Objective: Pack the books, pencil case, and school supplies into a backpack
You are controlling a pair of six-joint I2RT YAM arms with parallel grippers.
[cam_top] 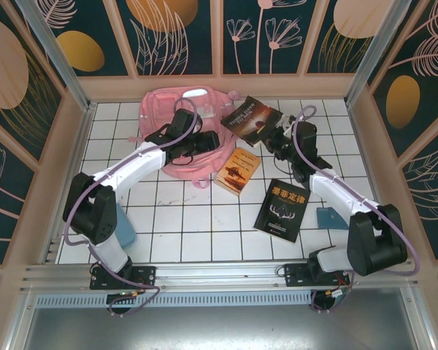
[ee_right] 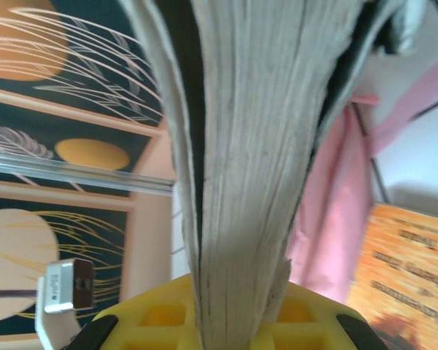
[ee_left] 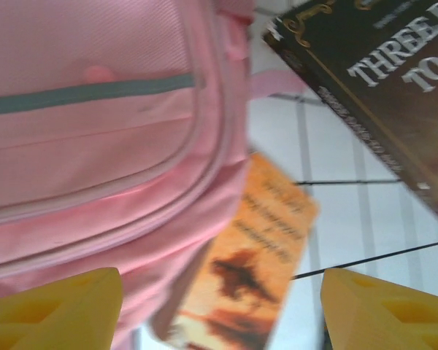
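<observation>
Seen from above, the pink backpack (cam_top: pixel 168 102) lay at upper centre of the bench (cam_top: pixel 190 219); the left-wrist view showed the left pincer (ee_left: pixel 219 310) spread wide over the backpack and orange book (ee_left: pixel 255 270), whereas the right-wrist view showed the right pincer (ee_right: pixel 226 321) clamped on the page edge of the dark book (ee_right: pixel 233 146).

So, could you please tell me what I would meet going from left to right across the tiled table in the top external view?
The large pink fabric backpack → small orange-brown paperback → black paperback with orange-gold characters → small blue wedge.
</observation>
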